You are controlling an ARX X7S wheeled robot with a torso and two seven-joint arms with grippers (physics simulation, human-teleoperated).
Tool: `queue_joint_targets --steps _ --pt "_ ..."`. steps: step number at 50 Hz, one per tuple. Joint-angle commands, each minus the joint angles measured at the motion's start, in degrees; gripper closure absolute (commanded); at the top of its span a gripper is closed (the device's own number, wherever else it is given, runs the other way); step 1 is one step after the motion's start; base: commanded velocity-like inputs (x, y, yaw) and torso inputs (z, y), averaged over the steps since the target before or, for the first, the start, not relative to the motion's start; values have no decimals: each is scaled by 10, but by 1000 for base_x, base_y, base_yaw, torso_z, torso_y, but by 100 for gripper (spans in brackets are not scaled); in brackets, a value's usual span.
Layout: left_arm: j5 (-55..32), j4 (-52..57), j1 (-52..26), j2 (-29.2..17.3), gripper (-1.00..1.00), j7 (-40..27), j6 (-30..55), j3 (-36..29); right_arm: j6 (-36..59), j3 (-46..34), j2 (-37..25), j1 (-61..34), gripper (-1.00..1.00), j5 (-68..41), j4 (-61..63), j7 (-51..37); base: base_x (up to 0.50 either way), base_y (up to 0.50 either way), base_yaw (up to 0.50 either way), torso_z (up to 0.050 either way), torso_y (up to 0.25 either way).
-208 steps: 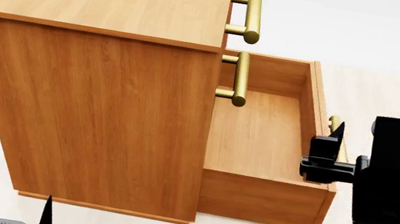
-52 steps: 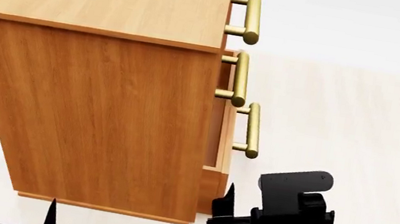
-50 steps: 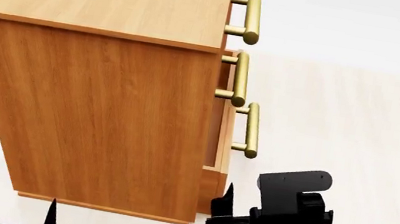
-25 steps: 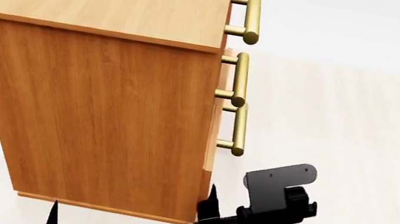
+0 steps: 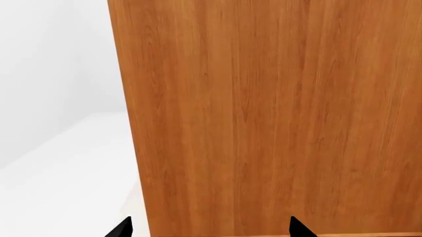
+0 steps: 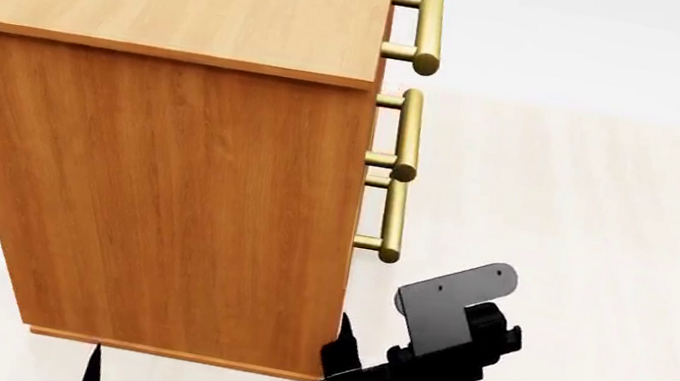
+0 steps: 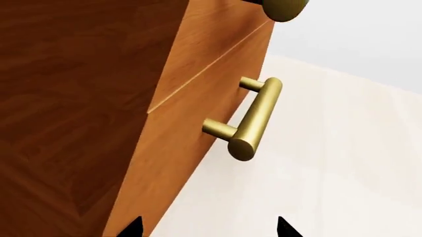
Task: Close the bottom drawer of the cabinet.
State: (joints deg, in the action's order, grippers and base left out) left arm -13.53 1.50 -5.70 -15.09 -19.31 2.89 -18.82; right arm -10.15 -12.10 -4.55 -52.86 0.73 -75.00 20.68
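Bottom drawer [image 7: 197, 133] sat flush in cabinet [image 6: 180, 177], brass handle [image 7: 254, 118] proud. I judged it rigid, light on slides; push flat front beside handle. Right gripper [image 6: 337, 372] fingers spread, empty, at cabinet's lower corner. Left gripper [image 5: 207, 228] spread, empty.

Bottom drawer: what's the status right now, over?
Bottom drawer looks flush with the cabinet. Right gripper beside its front, holding nothing; left gripper open, idle. Nothing in the way.
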Motion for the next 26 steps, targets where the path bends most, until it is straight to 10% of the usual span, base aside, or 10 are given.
queue_joint_targets --steps 1,26 --pt "2 -5 7 5 -100 10 -18 3 -16 -13 8 3 -100 -3 3 19 0 0 0 0 0" --pt "14 37 14 -11 -100 -16 -20 9 81 25 -53 135 -100 -44 326 -14 0 0 0 0 0"
